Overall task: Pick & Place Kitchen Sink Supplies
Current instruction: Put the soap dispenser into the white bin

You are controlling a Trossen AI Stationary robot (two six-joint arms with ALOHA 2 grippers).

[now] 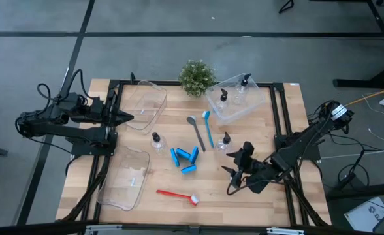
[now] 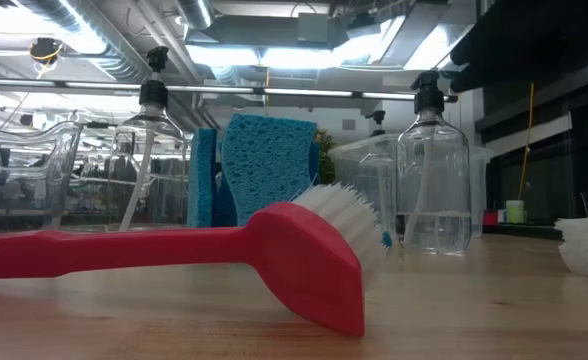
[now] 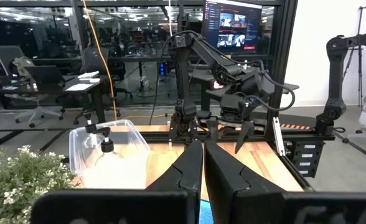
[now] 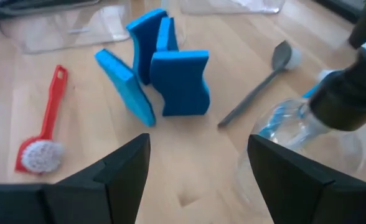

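Just beside the spread right gripper (image 4: 198, 180), a small clear black-capped bottle (image 4: 307, 134) stands upright on the wooden table (image 1: 270, 117). It is judged stiff, light and slippery, best gripped at the neck. The left gripper (image 3: 203, 165) is kept pressed together, waiting.

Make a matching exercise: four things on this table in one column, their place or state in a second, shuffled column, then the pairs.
1. red brush
2. blue sponges
3. left gripper
4. right gripper

A. open, beside a bottle on the table
B. shut, near the table's left edge
C. lying flat near the front edge
D. clustered at mid-table

Pairs: 1-C, 2-D, 3-B, 4-A
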